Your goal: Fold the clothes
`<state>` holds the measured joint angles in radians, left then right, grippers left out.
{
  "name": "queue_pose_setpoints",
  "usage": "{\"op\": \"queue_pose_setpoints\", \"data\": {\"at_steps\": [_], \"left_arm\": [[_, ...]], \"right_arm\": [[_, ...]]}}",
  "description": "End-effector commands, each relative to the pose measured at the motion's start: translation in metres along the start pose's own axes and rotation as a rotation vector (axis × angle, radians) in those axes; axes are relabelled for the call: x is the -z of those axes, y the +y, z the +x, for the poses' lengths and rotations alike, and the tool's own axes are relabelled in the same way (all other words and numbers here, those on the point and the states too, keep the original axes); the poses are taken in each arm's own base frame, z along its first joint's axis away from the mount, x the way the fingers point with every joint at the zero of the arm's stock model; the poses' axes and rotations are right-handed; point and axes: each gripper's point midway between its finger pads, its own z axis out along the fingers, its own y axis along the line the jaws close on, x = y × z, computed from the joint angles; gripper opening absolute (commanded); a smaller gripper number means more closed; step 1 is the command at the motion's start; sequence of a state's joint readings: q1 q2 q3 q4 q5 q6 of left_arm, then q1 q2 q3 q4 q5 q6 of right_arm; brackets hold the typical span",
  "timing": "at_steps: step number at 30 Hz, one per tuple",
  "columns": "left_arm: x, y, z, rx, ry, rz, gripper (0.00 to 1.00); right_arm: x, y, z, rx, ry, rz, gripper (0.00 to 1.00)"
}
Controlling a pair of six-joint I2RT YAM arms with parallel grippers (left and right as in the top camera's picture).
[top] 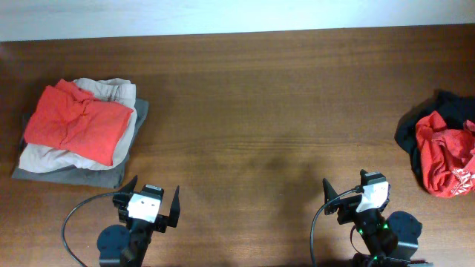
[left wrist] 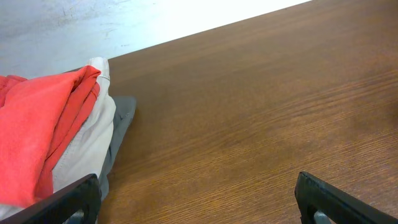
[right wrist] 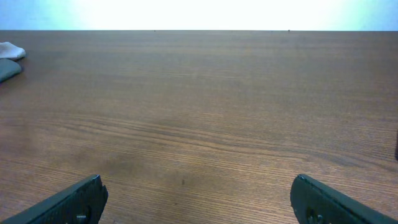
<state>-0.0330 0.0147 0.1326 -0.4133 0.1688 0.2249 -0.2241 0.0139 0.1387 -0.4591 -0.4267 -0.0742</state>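
A crumpled orange-red garment [top: 445, 154] with some white print lies at the table's right edge, on top of a dark garment [top: 410, 130]. At the left sits a stack of folded clothes: a red piece [top: 74, 122] on top, a beige one [top: 44, 157] under it, and a grey one [top: 70, 174] at the bottom. The stack also shows in the left wrist view [left wrist: 37, 137]. My left gripper [top: 152, 199] [left wrist: 196, 193] is open just right of the stack's near corner, over bare wood. My right gripper [top: 352, 196] [right wrist: 198, 190] is open near the front edge, left of the crumpled pile.
The brown wooden table [top: 252, 111] stretches between the two piles. A pale wall runs along its far edge [top: 237, 15]. Black cables loop from both arm bases [top: 74, 222] at the front. A corner of the folded stack [right wrist: 9, 59] shows far left in the right wrist view.
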Motion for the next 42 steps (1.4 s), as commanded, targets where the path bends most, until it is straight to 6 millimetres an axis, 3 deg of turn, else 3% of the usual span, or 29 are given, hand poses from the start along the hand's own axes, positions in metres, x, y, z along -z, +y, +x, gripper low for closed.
{"op": "queue_pose_setpoints", "data": {"at_steps": [1, 38, 42], "left_arm": [[-0.001, -0.002, 0.002, -0.007, -0.005, 0.009, 0.99], [-0.001, -0.002, 0.002, -0.008, -0.005, 0.009, 0.99], [0.0, -0.005, -0.014, -0.019, -0.072, 0.034, 0.99]], "right_arm": [[-0.001, 0.0, 0.002, -0.007, 0.003, 0.002, 0.99], [-0.001, 0.0, 0.0, 0.001, -0.008, 0.003, 0.99], [-0.001, 0.01, -0.001, 0.001, -0.011, -0.06, 0.99]]}}
